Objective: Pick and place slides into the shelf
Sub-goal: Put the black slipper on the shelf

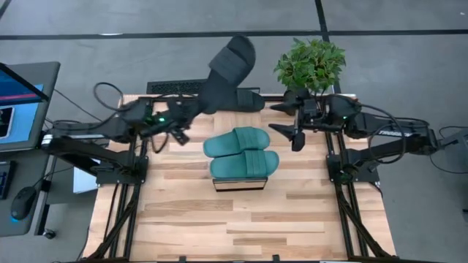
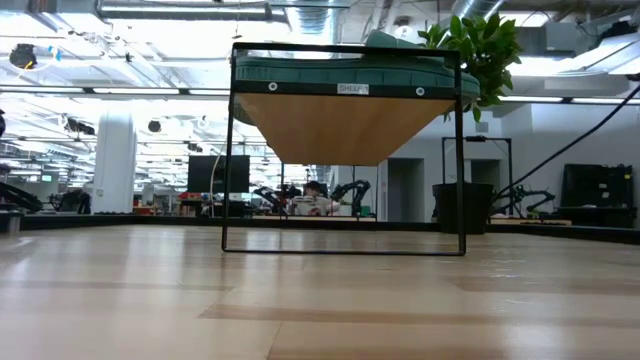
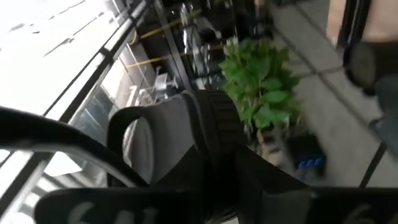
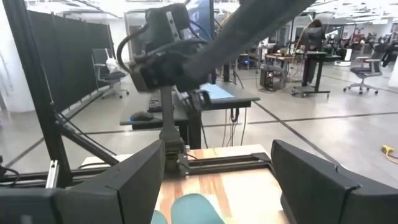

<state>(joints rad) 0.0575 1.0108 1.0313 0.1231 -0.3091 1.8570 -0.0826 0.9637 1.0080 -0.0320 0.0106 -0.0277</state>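
Teal slides point(image 1: 241, 152) sit on shelf point(image 1: 238, 185) at centre; my left gripper point(image 1: 191, 108) clenches black slide point(image 1: 228, 69) upper-centre for placing, right gripper point(image 1: 296, 120) spread wide, empty.

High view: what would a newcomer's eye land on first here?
First, the black slide held up in the air by the left pincer, shut on it, at the table's far edge with another black slide lying beneath. Next, the two teal slides sit side by side on the shelf at mid-table. The right pincer hangs open beside them, near the potted plant.
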